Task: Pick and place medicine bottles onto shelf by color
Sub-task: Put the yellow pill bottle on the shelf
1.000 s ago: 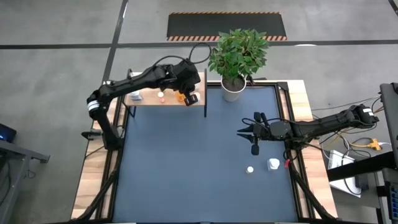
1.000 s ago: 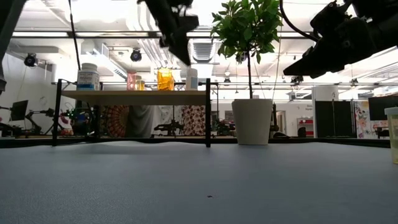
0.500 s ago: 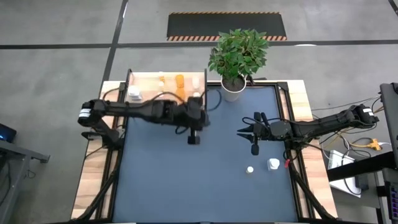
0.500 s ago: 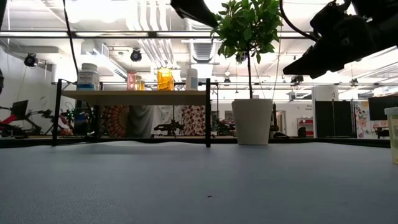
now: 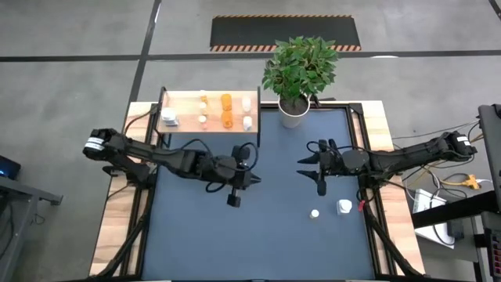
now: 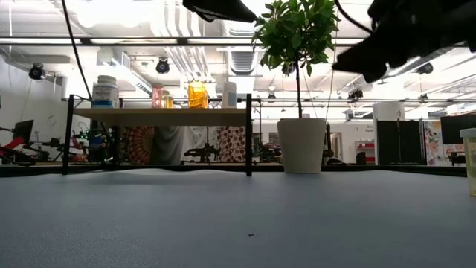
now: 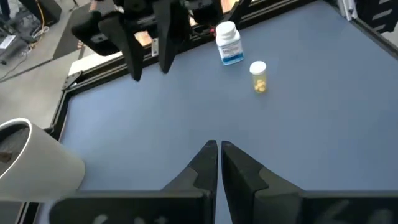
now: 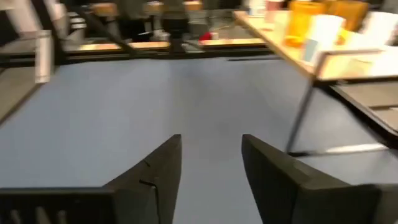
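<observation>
The shelf [image 5: 207,111] stands at the table's far left on its black legs [image 6: 248,134]. On it stand several bottles: a white one with a blue label [image 5: 168,117], orange ones [image 5: 227,119] and white ones [image 5: 246,121]. A white bottle with a blue label [image 5: 344,207] and a tiny amber bottle [image 5: 315,212] stand on the blue tabletop at the near right; both also show in the left wrist view, the white bottle [image 7: 227,42] and the amber bottle [image 7: 258,76]. My left gripper [image 5: 257,180] hovers over the table's middle, shut and empty, pointing right. My right gripper [image 5: 304,166] hovers open and empty, pointing left.
A potted plant in a white pot [image 5: 293,110] stands at the far edge, right of the shelf. The two grippers face each other over the table's middle, a short gap apart. Bare blue tabletop [image 5: 235,243] lies along the near side.
My left gripper has drawn back from the shelf, gone toward the near edge and swung toward the table's middle, now pointing right. The white bottle it stood over stays on the shelf. My right gripper has shifted slightly.
</observation>
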Robot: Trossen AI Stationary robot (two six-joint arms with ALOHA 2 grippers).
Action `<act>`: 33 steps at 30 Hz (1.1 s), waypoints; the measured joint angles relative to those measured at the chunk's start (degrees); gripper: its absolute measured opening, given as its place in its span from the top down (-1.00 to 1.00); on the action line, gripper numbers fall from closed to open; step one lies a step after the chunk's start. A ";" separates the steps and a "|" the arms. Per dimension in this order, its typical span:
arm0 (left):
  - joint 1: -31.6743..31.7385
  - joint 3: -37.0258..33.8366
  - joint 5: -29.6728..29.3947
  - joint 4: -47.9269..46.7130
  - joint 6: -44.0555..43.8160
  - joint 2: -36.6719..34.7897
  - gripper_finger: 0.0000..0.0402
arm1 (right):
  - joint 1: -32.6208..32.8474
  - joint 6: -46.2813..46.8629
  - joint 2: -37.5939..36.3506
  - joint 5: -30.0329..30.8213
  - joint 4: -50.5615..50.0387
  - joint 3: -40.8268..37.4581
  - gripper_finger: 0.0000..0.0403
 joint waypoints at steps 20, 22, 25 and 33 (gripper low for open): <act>-0.20 -9.58 -1.81 2.29 0.46 -17.02 0.98 | 10.69 24.29 18.27 -15.05 -49.04 27.78 0.14; -0.20 -10.33 -1.86 2.28 1.24 -18.30 0.98 | 13.26 27.20 20.60 -14.97 -52.71 29.45 0.14; -0.20 -10.89 -1.86 2.41 1.28 -19.70 0.98 | 17.35 32.06 23.65 -14.59 -54.08 29.95 0.14; -0.20 -11.46 -1.92 3.41 1.97 -20.68 0.98 | 24.78 40.10 29.97 -11.44 -53.70 29.80 0.14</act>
